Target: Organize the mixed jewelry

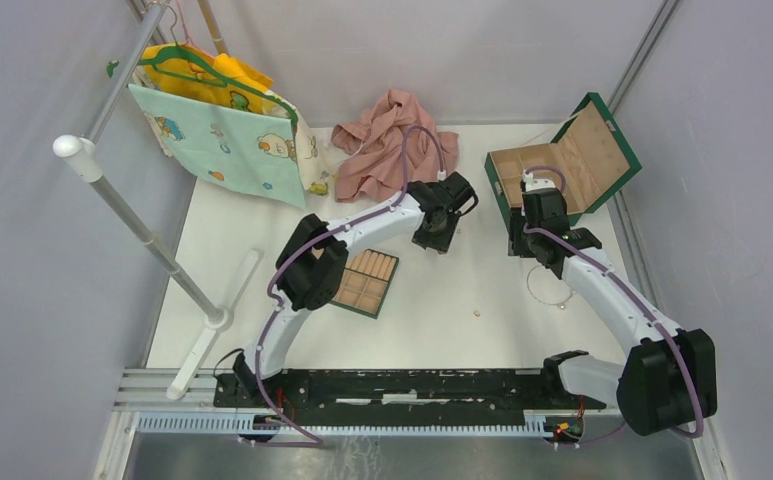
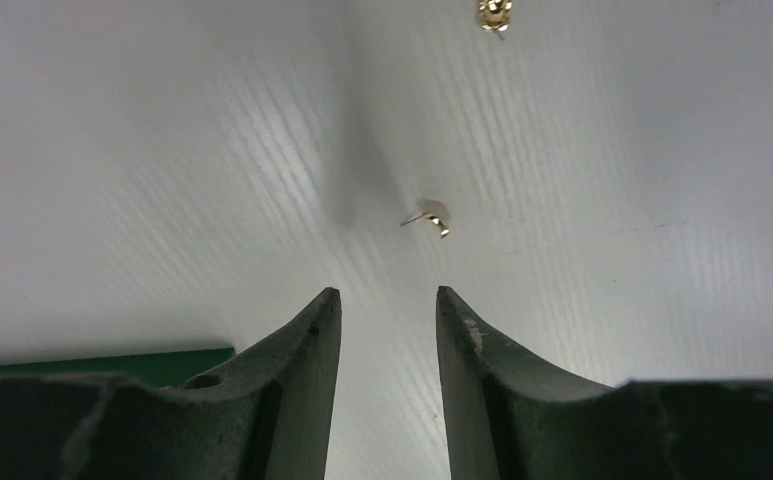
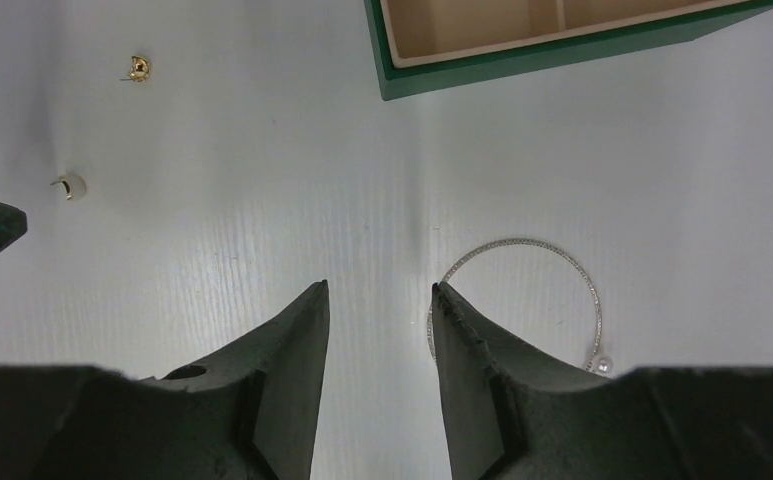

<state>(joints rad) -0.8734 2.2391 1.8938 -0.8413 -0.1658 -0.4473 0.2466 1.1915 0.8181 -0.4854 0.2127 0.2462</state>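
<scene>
The mixed jewelry lies loose on the white table. A pearl stud rests just ahead of my left gripper, which is open and empty. A gold stud lies farther on. My right gripper is also open with nothing between its fingers. The thin silvery wire loop lies flat on the table below its right fingertip. That view also shows the gold stud and the pearl stud to the left. From above, my left gripper and right gripper hover mid-table, and a lone bead sits nearer.
The open green box with tan compartments stands at the back right, its corner just ahead of the right gripper. A tan compartmented tray lies by the left arm's elbow. Pink cloth and a hanger rack occupy the back left.
</scene>
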